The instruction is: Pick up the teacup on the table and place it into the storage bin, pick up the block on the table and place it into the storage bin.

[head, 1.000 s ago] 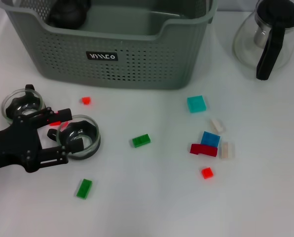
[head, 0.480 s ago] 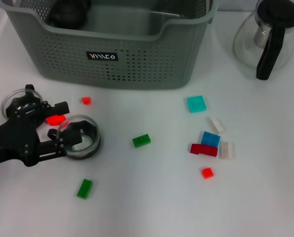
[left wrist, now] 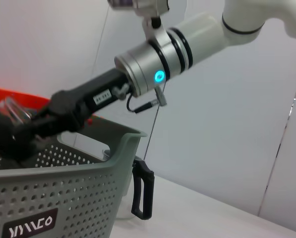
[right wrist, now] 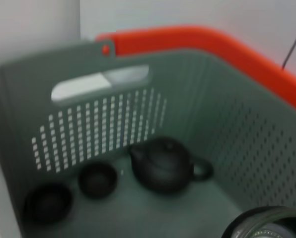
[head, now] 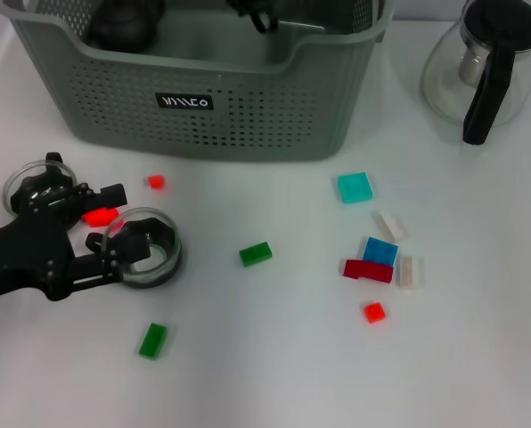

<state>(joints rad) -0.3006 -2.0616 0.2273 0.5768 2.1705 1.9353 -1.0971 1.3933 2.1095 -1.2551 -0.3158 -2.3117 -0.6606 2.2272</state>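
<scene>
Since a second ago, the left gripper (head: 114, 234) has settled, fingers open and empty, well above the clear glass teacup (head: 145, 247); the right gripper (left wrist: 9, 136), holding a glass cup, has entered the grey-green perforated storage bin (head: 248, 107).

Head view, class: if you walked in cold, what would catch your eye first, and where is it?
First comes the big grey-green storage bin at the back of the table, a dark teapot and two dark cups inside. Next, the black left end effector at the front left, hovering above a glass teacup. Coloured blocks lie scattered right of it, with a glass teapot at the back right.
</scene>
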